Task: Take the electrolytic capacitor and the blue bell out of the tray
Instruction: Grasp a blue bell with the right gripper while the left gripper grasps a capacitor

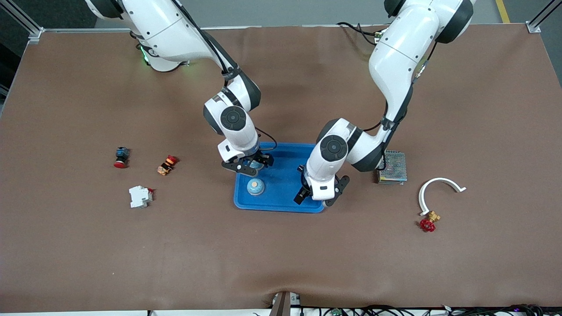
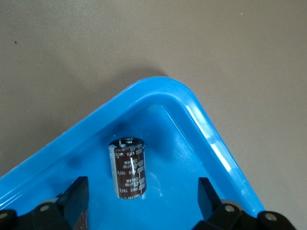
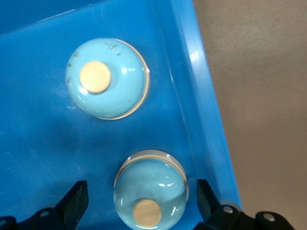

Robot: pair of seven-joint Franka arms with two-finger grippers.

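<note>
The left gripper (image 1: 317, 198) hangs low over the tray (image 1: 281, 206), at about five o'clock on the tray as the front view shows it. Its jaws are spread wide and hold nothing. The left wrist view shows why it is there: the electrolytic capacitor (image 2: 128, 167), dark brown with a silvery end, sits between the two fingers, apparently lying on its side. It is tucked close to the tray's rounded corner, so the rim probably leaves little room on that side.

The right gripper (image 1: 250, 164) is also spread wide and empty, at about nine o'clock on the tray. It straddles a blue bell (image 3: 151, 189), one finger on each side and neither touching the dome. The finger nearer the rim has only a narrow lane beside the tray wall. A second blue bell (image 1: 255, 186) rests at about seven o'clock, clear of the fingers.

Both arms seem lined up for a grasp, and nothing has left the tray yet.

On the desk at the tray's three o'clock stands a grey mesh box (image 1: 392, 166), just beside the left arm's wrist.
</note>
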